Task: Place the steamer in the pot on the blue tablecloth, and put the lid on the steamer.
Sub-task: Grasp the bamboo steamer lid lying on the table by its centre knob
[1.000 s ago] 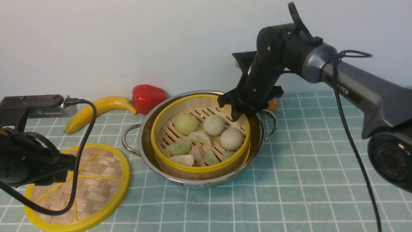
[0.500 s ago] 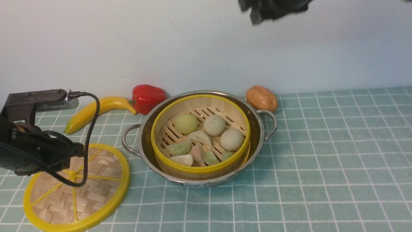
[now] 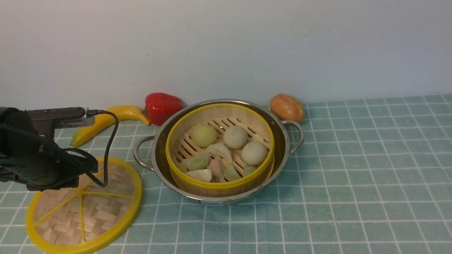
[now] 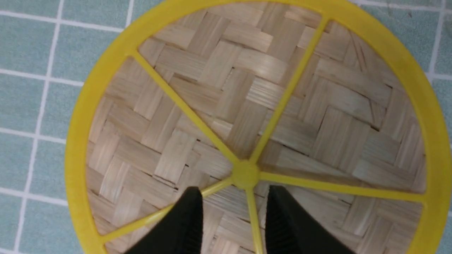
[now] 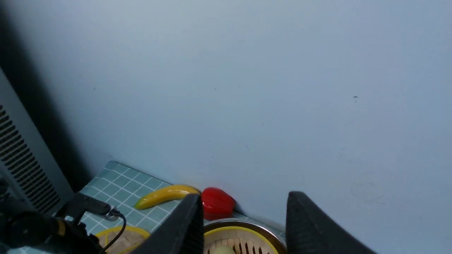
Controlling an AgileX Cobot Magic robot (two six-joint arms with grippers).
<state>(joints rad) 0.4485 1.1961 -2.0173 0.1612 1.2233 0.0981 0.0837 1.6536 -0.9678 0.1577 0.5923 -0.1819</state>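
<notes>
The bamboo steamer, with buns and dumplings in it, sits inside the steel pot on the blue tablecloth. The woven lid lies flat on the cloth to the left of the pot. My left arm hangs over the lid's far half. In the left wrist view the left gripper is open just above the lid, its tips either side of a yellow spoke beside the hub. The right gripper is open and empty, raised high above the pot, out of the front view.
A banana and a red pepper lie by the back wall left of the pot. A potato sits behind the pot's right handle. The left arm's cable loops over the lid.
The right arm has let go at the steamer's far rim and lifted up out of the front view. The left arm has shifted right over the lid.
</notes>
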